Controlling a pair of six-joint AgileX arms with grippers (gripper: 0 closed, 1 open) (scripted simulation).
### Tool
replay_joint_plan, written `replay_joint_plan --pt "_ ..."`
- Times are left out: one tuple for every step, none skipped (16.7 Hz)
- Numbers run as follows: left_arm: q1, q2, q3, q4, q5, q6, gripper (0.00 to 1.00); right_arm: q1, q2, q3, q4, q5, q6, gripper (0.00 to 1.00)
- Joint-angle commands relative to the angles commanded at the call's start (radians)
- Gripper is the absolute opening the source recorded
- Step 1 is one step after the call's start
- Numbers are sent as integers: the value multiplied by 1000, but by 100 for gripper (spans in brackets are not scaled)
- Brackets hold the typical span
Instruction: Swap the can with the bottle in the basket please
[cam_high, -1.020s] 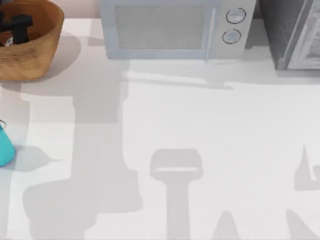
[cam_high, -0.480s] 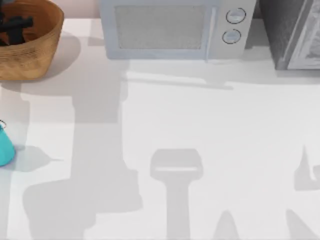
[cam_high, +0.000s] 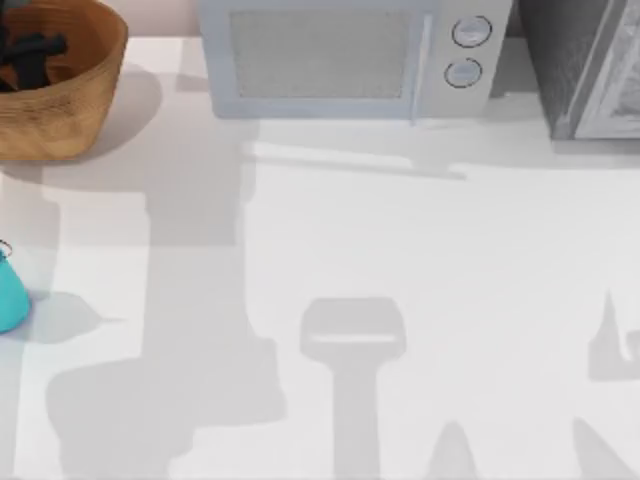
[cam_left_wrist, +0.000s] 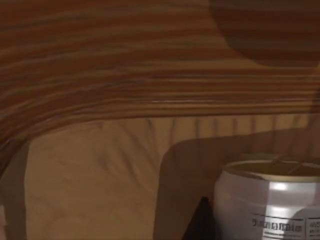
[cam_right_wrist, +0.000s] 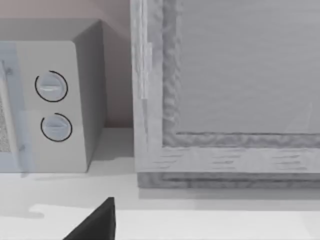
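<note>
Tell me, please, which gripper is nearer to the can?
Left. The left gripper is down inside the basket, right beside the can. The right arm faces the microwave, far across the table.

White table (cam_high: 420, 300) with a microwave (cam_high: 340, 55) along its back edge

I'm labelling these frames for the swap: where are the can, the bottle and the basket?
can (cam_left_wrist: 267, 200): left wrist view, on its silver side below the gold top.
bottle (cam_high: 10, 298): top view, on its teal body.
basket (cam_high: 70, 105): top view, on its woven outer wall.
</note>
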Motion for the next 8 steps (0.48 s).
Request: replay_joint_plan --pt "1 -10 -16 3 -2 -3 0 0 0 0 0 0 0 100" --pt "1 -31 -46 10 -4 -8 0 0 0 0 0 0 0 100" --pt "0 -62 -85 22 -7 -13 0 0 0 0 0 0 0 100" --pt "-1 -100 -130 38 -10 -17 0 0 0 0 0 0 0 100" --pt "-4 -148 -185 59 -14 -21 0 0 0 0 0 0 0 100" --pt "-8 -206 -248 86 -17 -25 0 0 0 0 0 0 0 100" --pt "-13 -270 -316 115 -20 -29 0 0 0 0 0 0 0 100" --pt "-18 -341 -389 147 -24 -33 0 0 0 0 0 0 0 100"
